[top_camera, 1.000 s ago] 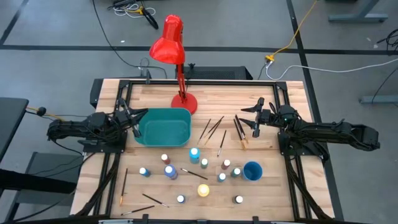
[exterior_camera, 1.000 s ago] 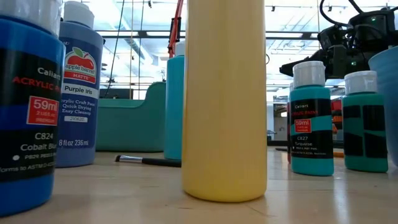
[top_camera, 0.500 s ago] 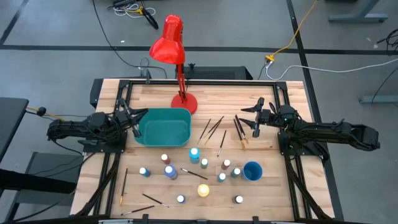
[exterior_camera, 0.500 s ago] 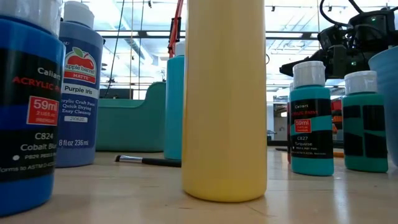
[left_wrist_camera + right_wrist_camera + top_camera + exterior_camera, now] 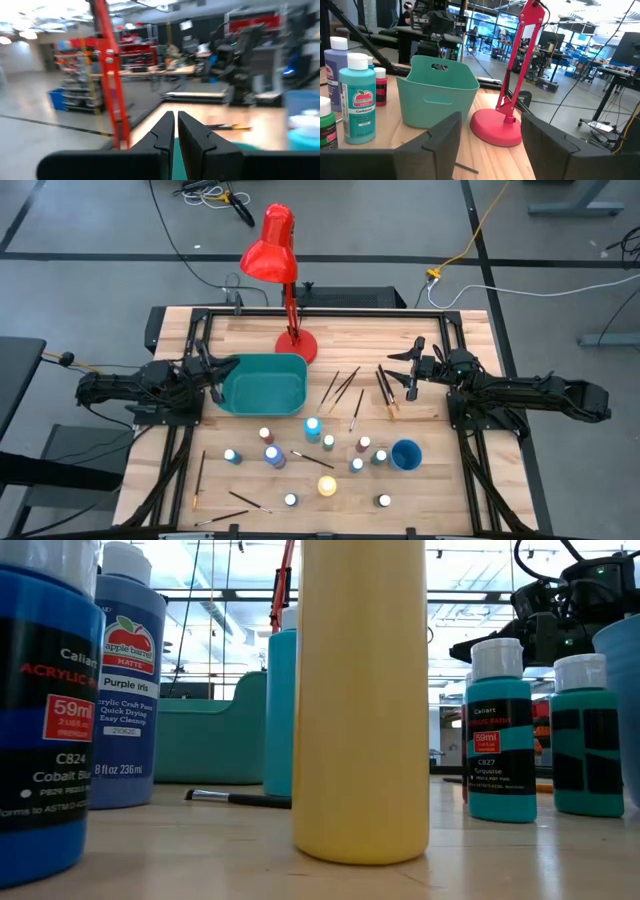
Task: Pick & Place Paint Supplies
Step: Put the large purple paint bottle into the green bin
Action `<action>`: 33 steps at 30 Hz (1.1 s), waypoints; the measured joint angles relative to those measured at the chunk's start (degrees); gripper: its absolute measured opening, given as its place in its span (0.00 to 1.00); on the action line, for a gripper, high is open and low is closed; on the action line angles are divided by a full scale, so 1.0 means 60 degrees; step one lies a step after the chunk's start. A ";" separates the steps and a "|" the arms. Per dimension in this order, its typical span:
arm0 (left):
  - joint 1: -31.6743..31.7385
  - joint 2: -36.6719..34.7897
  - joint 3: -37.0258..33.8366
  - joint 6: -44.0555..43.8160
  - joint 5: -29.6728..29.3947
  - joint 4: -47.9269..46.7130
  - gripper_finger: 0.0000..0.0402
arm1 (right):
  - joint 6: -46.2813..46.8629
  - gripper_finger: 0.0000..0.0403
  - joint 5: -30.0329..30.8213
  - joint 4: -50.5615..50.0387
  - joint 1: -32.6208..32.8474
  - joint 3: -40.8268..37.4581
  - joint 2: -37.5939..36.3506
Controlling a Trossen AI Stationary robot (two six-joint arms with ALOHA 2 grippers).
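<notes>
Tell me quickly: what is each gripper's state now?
Left gripper: closed, holding nothing, beside the teal bin.
Right gripper: open, holding nothing.

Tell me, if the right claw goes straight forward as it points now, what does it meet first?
Probably the red lamp's base, which lies between the open right claw's fingers in its wrist view; depth is unclear.
</notes>
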 joint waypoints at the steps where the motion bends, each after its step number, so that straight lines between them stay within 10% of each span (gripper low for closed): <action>1: 0.0000 0.0000 0.0000 -0.0073 0.0326 0.0000 0.07 | 0.0000 0.52 -0.0001 0.0000 0.0002 -0.0001 0.0002; 17: 0.0000 0.0011 0.0000 0.0080 0.2340 0.1486 0.16 | -0.0004 0.52 0.1794 0.0060 -0.0004 -0.0001 0.0003; 33: 0.0000 0.2312 0.0766 -0.1316 0.2986 0.2504 0.38 | 0.1232 0.52 0.1486 0.0094 0.0043 -0.0001 0.0003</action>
